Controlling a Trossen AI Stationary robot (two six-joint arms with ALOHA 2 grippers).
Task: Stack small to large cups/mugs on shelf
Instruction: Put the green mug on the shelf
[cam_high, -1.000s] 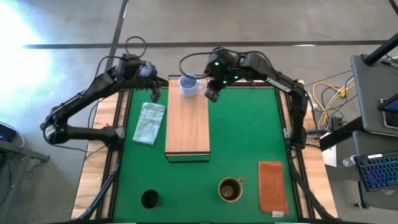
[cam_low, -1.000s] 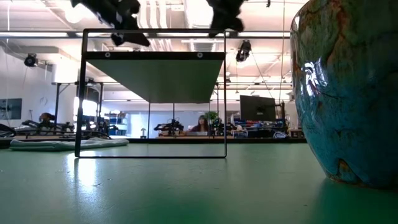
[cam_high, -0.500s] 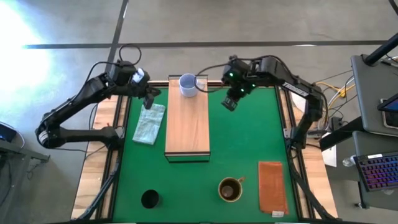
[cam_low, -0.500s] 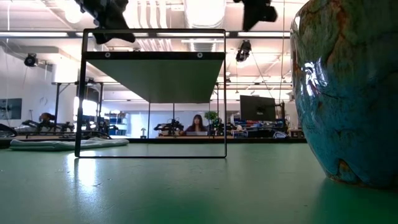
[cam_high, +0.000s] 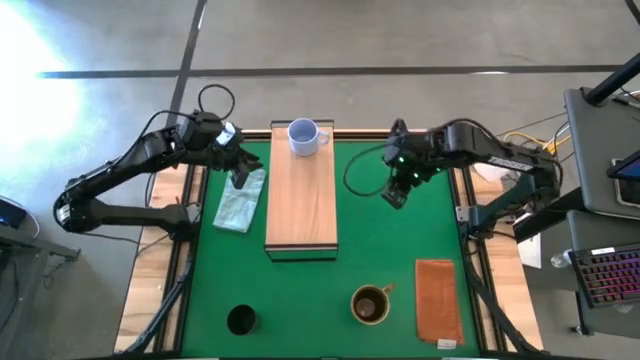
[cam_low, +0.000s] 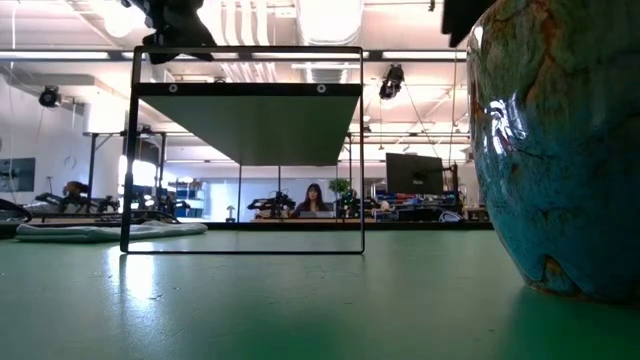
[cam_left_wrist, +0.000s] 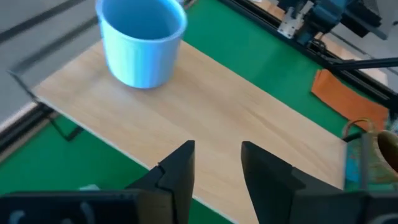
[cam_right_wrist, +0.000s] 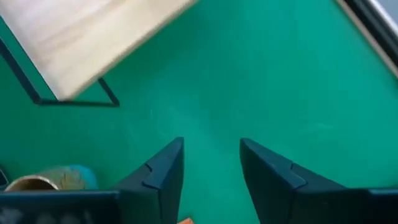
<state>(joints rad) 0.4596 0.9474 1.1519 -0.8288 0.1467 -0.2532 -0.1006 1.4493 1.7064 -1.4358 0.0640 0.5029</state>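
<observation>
The pale blue-white mug (cam_high: 303, 137) stands upright on the far end of the light-wood shelf (cam_high: 300, 200), seen also in the left wrist view as mug (cam_left_wrist: 142, 40) on plank (cam_left_wrist: 211, 112). The brown mug (cam_high: 370, 304) stands on the green mat near the front edge and fills the right of the low view (cam_low: 560, 150). The small black cup (cam_high: 240, 320) stands at the front left. My left gripper (cam_high: 240, 176) hovers open left of the shelf, over a folded cloth. My right gripper (cam_high: 395, 196) hovers open over bare green right of the shelf.
A pale green folded cloth (cam_high: 240, 198) lies left of the shelf. A reddish-brown flat mat (cam_high: 438, 300) lies at the front right beside the brown mug. Bare green surface stretches between the shelf and the right edge. People and desks show in the room behind.
My right gripper has drawn away from the pale mug, going toward the table's right and near edges, out over the bare green. My left gripper has moved a little toward the near edge, over the cloth. The pale mug has stayed upright on the shelf.
</observation>
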